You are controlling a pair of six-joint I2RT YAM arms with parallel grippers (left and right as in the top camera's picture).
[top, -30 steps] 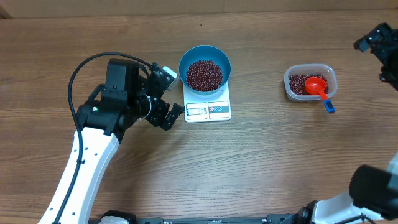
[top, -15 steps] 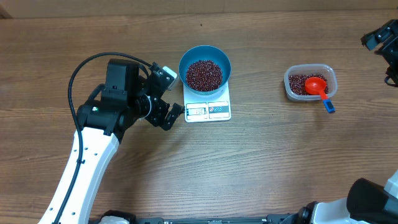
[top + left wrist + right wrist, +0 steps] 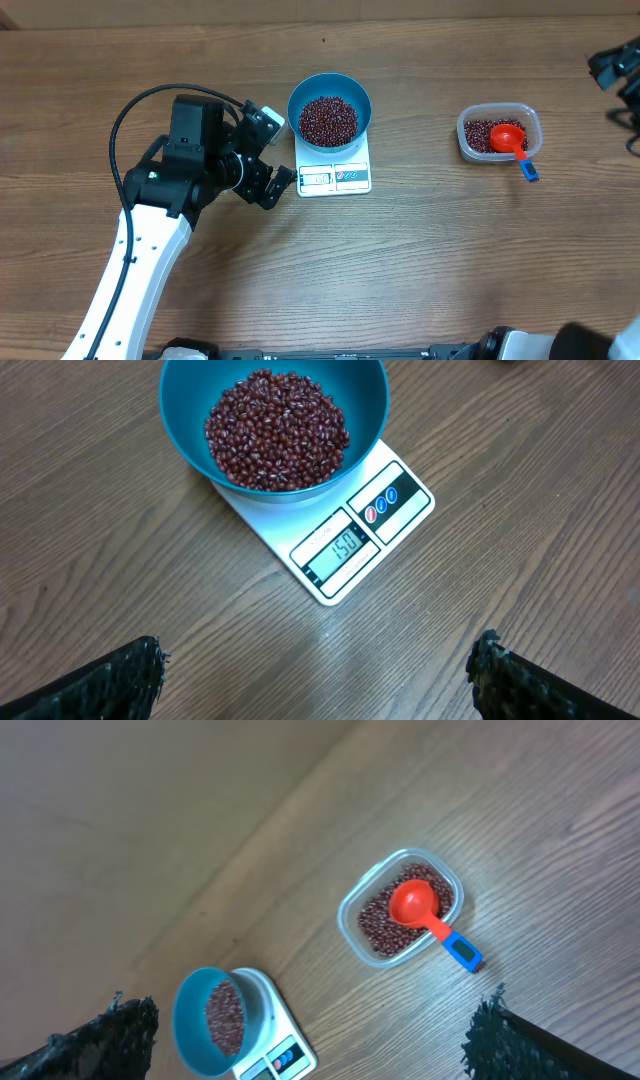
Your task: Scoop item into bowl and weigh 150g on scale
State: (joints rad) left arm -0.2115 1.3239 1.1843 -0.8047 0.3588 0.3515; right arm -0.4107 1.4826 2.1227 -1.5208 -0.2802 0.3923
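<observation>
2 grippers, both spread wide and holding nothing. The left gripper (image 3: 318, 670) hung well above the table, with the scale (image 3: 385, 510) just ahead of its fingertips. Beyond that, the blue bowl (image 3: 185, 400) sat on the scale so that its beans (image 3: 277, 430) registered. The display (image 3: 343, 547) read 150, so the weighing appeared complete. The right gripper (image 3: 310, 1025), high above, looked down on the clear tub (image 3: 345, 910) ahead. There the red scoop (image 3: 412, 903) lay parked on the spare beans (image 3: 378, 932), apparently not needed.

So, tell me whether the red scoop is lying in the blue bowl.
No, the red scoop rests in the clear tub, apart from the blue bowl.
</observation>
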